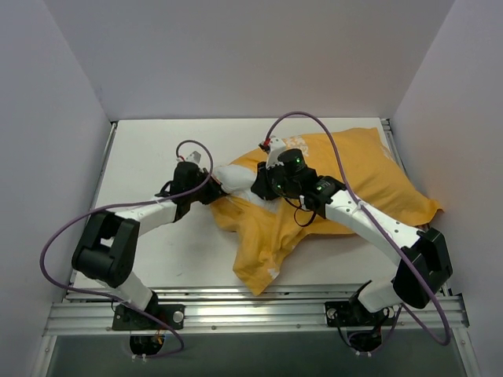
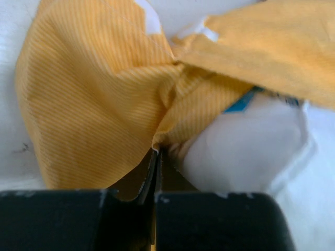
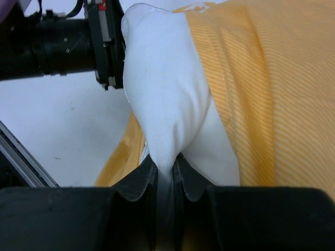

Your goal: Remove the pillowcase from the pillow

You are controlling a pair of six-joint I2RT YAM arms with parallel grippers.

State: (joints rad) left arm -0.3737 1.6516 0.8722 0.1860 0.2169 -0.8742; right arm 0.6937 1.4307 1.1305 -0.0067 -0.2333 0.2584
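Observation:
The orange-yellow pillowcase (image 1: 361,169) lies across the right half of the table, plain side up, with a loose flap (image 1: 263,243) hanging toward the front edge. A corner of the white pillow (image 1: 233,174) sticks out of its left opening. My left gripper (image 1: 211,191) is shut on a pinched fold of the pillowcase (image 2: 99,104) beside the pillow (image 2: 246,151). My right gripper (image 1: 263,184) is shut on the pillow's white corner (image 3: 157,99), with the pillowcase (image 3: 272,89) to its right.
The white tabletop (image 1: 149,157) is bounded by grey walls on three sides. A metal rail (image 1: 259,310) runs along the front edge at the arm bases. Purple cables (image 1: 314,122) loop above both arms. The left arm's wrist (image 3: 63,44) shows in the right wrist view.

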